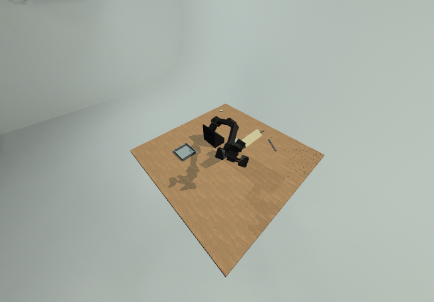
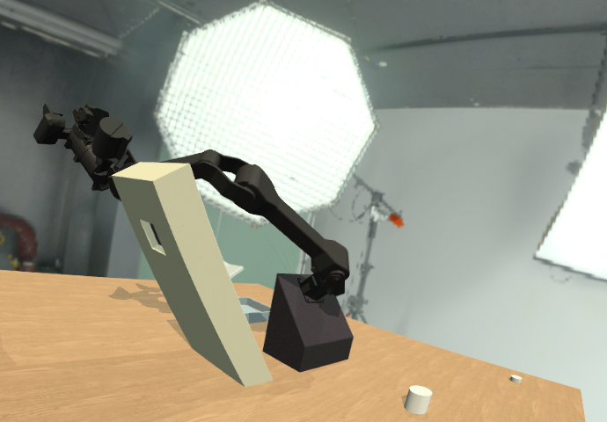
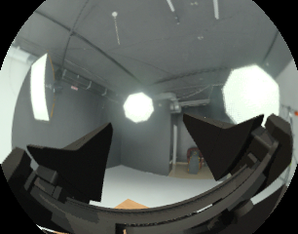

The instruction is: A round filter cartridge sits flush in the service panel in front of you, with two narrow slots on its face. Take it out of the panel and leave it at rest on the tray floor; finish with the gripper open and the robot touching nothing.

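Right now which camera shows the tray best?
The top view: the tray shows there whole, with all its walls and its pale floor. The exterior view catches only part of it, between the cream panel and the dark base block. The wrist view doesn't show it.

Passage from the arm's base (image 1: 213, 138) (image 2: 289, 318) toward the slanted panel (image 1: 252, 138) (image 2: 204, 278) is blocked by nothing visible; the tray (image 1: 184, 152) (image 2: 255, 314) can be entered from above, its sides being hemmed by low walls.
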`<action>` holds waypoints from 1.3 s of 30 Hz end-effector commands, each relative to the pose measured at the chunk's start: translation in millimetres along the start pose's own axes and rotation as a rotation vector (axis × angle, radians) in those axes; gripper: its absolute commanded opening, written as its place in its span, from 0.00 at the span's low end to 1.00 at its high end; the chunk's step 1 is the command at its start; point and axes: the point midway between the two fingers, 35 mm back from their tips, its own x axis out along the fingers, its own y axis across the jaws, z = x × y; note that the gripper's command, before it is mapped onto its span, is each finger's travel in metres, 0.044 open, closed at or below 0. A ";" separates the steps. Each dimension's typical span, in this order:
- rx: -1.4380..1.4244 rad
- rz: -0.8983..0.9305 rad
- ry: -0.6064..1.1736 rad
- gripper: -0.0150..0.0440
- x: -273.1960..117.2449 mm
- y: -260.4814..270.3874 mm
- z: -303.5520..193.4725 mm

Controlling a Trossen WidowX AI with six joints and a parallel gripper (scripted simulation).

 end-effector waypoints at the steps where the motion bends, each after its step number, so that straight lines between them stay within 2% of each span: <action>1: -0.005 0.002 0.003 0.89 0.0 0.3 0.4; 5: -0.112 0.062 0.066 0.71 -0.9 6.5 9.7; 11: -0.410 0.246 0.232 0.45 -15.2 7.2 40.7; 17: -0.665 0.471 0.419 0.45 -59.3 -23.7 60.5; 24: -0.851 0.808 0.509 0.45 -143.5 -42.8 90.0; 31: -0.894 1.203 0.454 0.45 -254.9 -39.9 116.4; 37: -0.834 1.494 0.295 0.45 -356.3 -40.0 139.6; 39: -0.811 1.544 0.249 0.45 -377.1 -40.5 144.5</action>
